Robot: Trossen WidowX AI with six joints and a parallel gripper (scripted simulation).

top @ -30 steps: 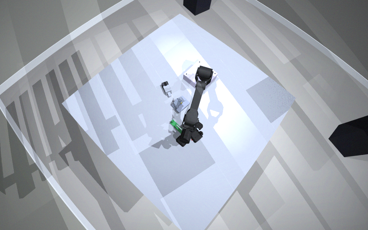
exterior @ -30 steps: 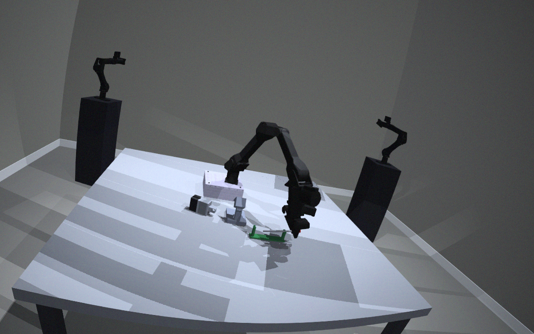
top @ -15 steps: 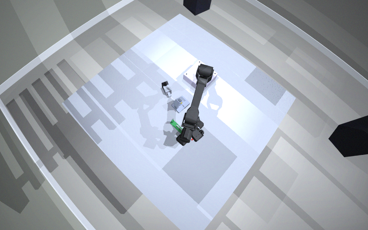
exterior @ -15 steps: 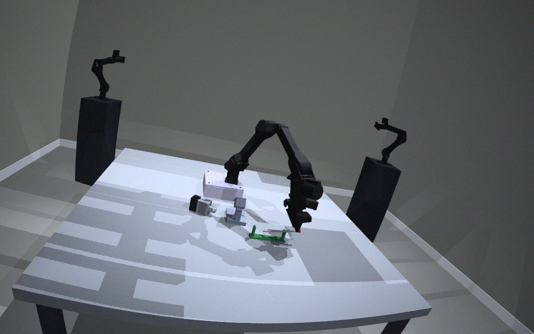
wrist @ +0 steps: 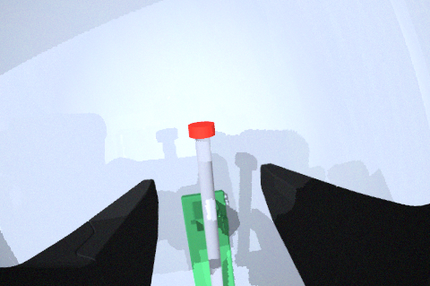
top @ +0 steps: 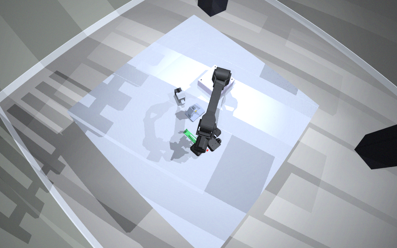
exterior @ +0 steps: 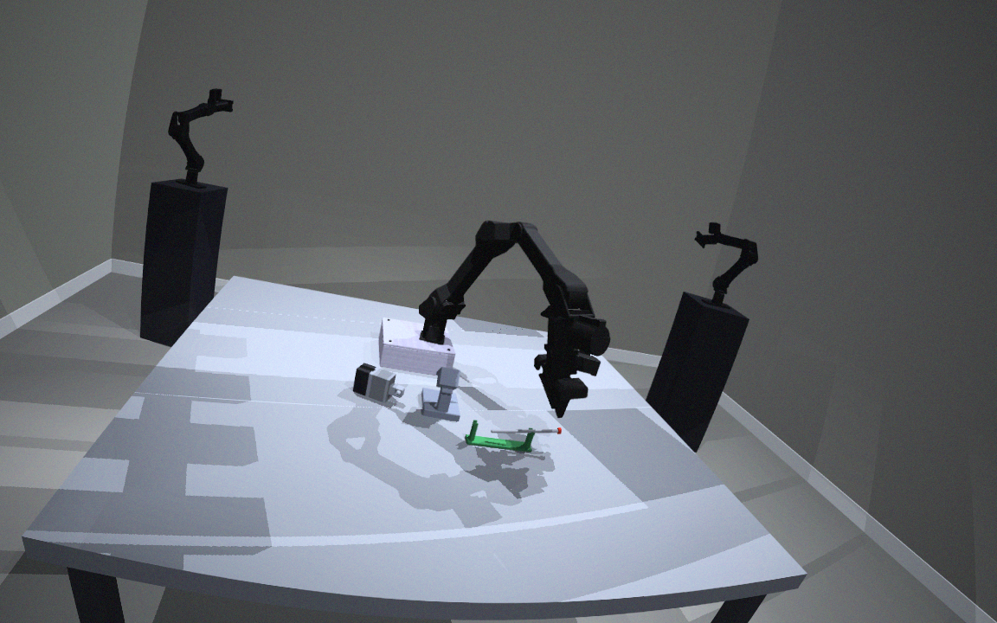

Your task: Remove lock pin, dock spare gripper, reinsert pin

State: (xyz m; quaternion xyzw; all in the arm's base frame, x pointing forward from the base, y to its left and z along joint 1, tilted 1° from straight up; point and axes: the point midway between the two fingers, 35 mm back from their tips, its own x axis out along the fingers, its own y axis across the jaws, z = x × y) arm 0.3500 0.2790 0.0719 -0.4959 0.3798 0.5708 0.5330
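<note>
The lock pin (top: 207,150) (exterior: 513,430) (wrist: 207,178), a thin pale rod with a red head, lies roughly level over the green two-post rack (top: 189,135) (exterior: 498,444) (wrist: 193,232). It crosses the post nearer its head; contact at the far post cannot be told. My gripper (exterior: 569,402) (wrist: 209,183) is open above the head end, with the pin seen between its spread fingers and touched by neither. The blue-grey mount (top: 198,114) (exterior: 440,414) stands upright with no pin seen through its socket. The spare gripper (top: 179,94) (exterior: 380,384), grey and black, lies beside the mount, spigot towards it.
The arm's pale base box (top: 204,83) (exterior: 417,356) stands behind the mount and spare gripper. Dark pedestals (top: 388,147) (exterior: 181,263) (exterior: 696,371) carrying small arms stand beyond the table (top: 175,185) (exterior: 378,542). The arm's shadow falls around the rack.
</note>
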